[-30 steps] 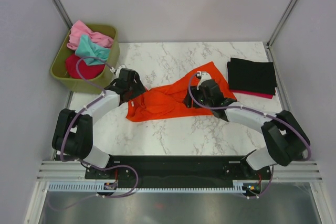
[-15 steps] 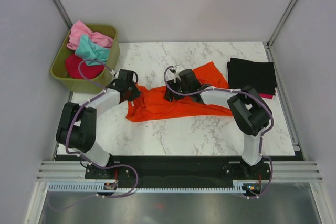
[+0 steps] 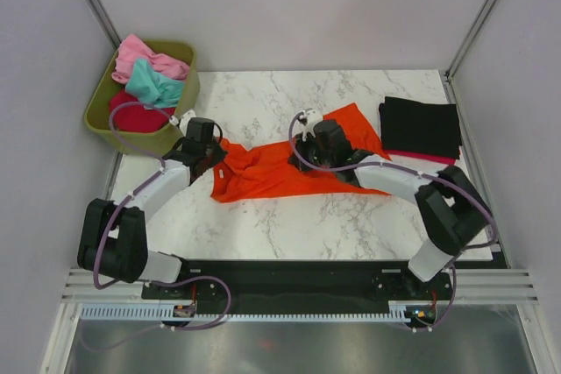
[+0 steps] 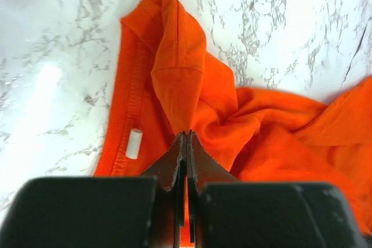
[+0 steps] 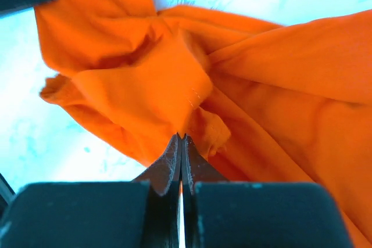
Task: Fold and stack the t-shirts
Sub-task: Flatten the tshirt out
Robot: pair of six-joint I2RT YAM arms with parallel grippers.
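A bright orange t-shirt point(image 3: 276, 172) lies crumpled across the middle of the marble table. My left gripper point(image 3: 213, 151) is shut on a fold near the shirt's left end; in the left wrist view the jaws point(image 4: 186, 136) pinch orange cloth point(image 4: 244, 126) beside the collar and its white tag point(image 4: 133, 143). My right gripper point(image 3: 312, 151) is shut on a bunched fold near the shirt's middle; its tips point(image 5: 181, 137) nip the orange cloth point(image 5: 279, 85). A folded black t-shirt point(image 3: 419, 125) lies at the back right on a crimson one point(image 3: 431, 158).
An olive-green bin point(image 3: 145, 138) stands off the table's back left corner, holding pink point(image 3: 145, 57), teal point(image 3: 155, 86) and dark red point(image 3: 133, 115) shirts. Grey walls close in the left, right and back. Bare marble point(image 3: 298, 225) stretches in front of the orange shirt.
Both grippers have closed on the orange shirt, the left one first. The right gripper swung left over the cloth, then back a little right. The left gripper drew slightly left, stretching the cloth.
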